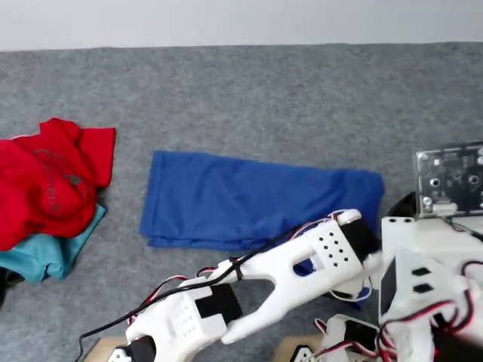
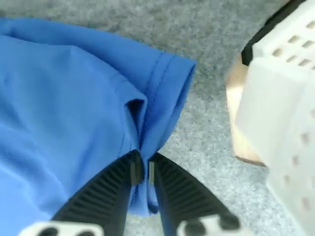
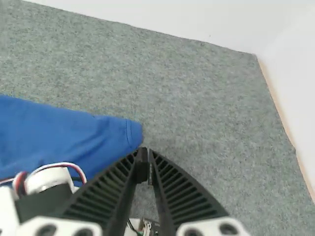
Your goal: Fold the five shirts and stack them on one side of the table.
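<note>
Pinches hem of blue shirt in closed left claw; holds right claw shut, empty, beside that shirt's corner. Best lifting low, carrying hem straight across, avoiding bunching.

We look down on what appears to be a robotics lab bench: a grey felt mat covers the table, a bare white wall rises behind the mat, and white printed arms trailing exposed wires stand at its near edge.
</note>
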### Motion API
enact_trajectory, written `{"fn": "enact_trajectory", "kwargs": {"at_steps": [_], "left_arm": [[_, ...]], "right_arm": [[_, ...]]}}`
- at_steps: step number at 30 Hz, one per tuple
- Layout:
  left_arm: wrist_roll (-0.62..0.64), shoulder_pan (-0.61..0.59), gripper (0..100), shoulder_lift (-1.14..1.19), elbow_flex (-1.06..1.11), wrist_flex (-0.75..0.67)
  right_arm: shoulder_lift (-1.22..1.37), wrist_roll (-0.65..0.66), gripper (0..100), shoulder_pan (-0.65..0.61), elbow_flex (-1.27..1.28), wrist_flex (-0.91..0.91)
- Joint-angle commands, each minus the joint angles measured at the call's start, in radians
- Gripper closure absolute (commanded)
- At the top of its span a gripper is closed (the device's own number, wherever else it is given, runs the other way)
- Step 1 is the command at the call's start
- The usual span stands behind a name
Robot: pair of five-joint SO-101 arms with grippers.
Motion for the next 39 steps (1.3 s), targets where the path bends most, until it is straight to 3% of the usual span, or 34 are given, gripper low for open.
{"fn": "enact_trajectory", "kwargs": {"at_steps": [1,17,25,31,39], "left_arm": [[0.009,-0.02,99,-0.063,-0.002,-0.006],[0.009,-0.278,99,-0.049,-0.004,-0.23],[0.009,-0.305,99,-0.034,-0.01,-0.31],[0.011,-0.356,99,0.118,-0.259,-0.233],[-0.008,-0.379,96,0.417,-0.727,-0.005]], "right_arm": [[-0.031,0.009,99.0,0.01,0.006,0.039],[-0.073,0.057,99.0,0.012,0.048,0.039],[-0.081,0.057,99.0,0.012,0.089,0.039],[-0.081,0.057,99.0,0.012,0.089,0.039],[-0.077,0.057,99.0,0.012,0.089,0.039]]}}
